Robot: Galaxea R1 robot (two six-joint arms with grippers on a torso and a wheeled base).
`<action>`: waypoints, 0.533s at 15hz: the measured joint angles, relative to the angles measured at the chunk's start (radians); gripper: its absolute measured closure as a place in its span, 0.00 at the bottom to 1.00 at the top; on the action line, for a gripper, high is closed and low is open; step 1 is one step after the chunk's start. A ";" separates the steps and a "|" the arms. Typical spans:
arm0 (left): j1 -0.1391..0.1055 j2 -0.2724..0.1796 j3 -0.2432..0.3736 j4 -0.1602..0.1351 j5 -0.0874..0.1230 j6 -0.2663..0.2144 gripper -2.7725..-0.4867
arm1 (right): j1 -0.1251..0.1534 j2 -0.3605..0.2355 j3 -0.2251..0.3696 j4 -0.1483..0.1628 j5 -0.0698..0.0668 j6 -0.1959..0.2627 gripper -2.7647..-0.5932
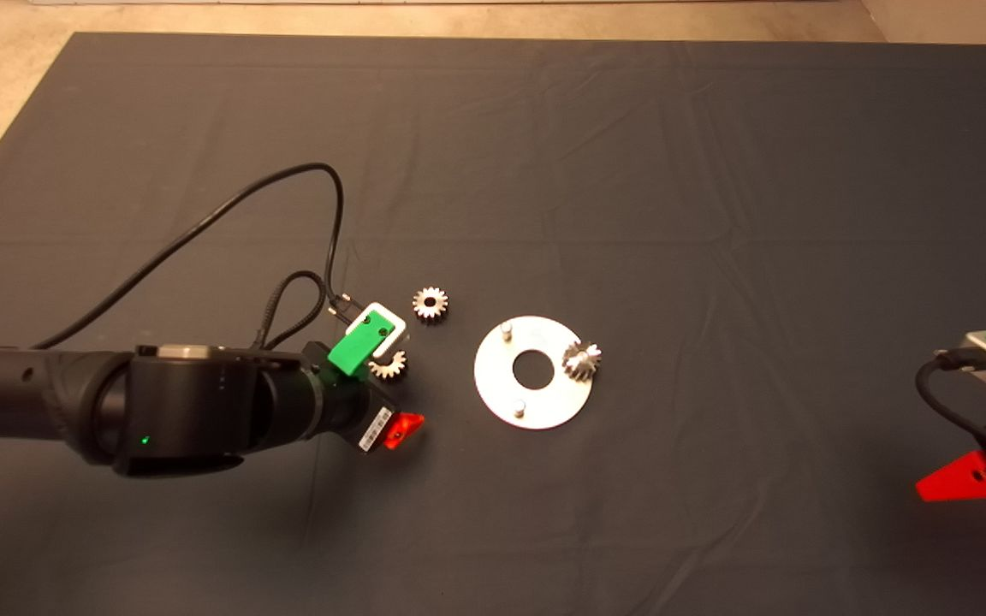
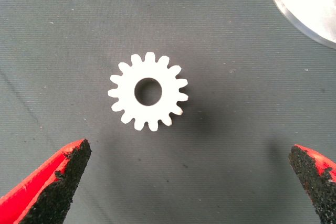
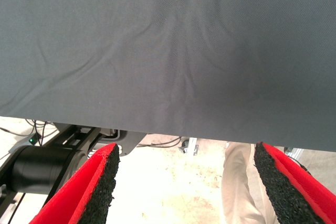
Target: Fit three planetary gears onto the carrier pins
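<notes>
Left gripper [image 1: 390, 389] low mid-mat, fingers wide apart; right gripper [image 1: 985, 428] parked right, likewise spread.

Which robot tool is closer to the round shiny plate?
Left. The left tool hovers over a loose gear just beside the plate; the right tool waits far off at the mat's edge.

The left gripper [image 2: 186, 182], fingers spread wide, hangs over a small silvery toothed gear [image 2: 148, 92] lying flat on the dark mat [image 1: 715, 171], with bare mat on both sides of it. A second like gear [image 1: 430, 303] lies close by toward the far edge, and the shiny round metal disc [image 1: 493, 376] with its upright pegs stands near on the right. The mat's far half and right side lie open.
</notes>
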 joint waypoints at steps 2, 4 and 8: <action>0.000 0.000 -0.002 0.000 -0.007 0.001 0.01 | 0.000 0.000 0.000 0.000 0.000 0.000 0.40; 0.000 0.000 -0.024 0.000 -0.017 0.015 0.01 | 0.000 0.000 0.000 0.000 0.000 0.000 0.40; 0.000 0.028 -0.076 0.000 -0.034 0.041 0.01 | 0.000 0.000 0.000 0.000 0.000 0.000 0.40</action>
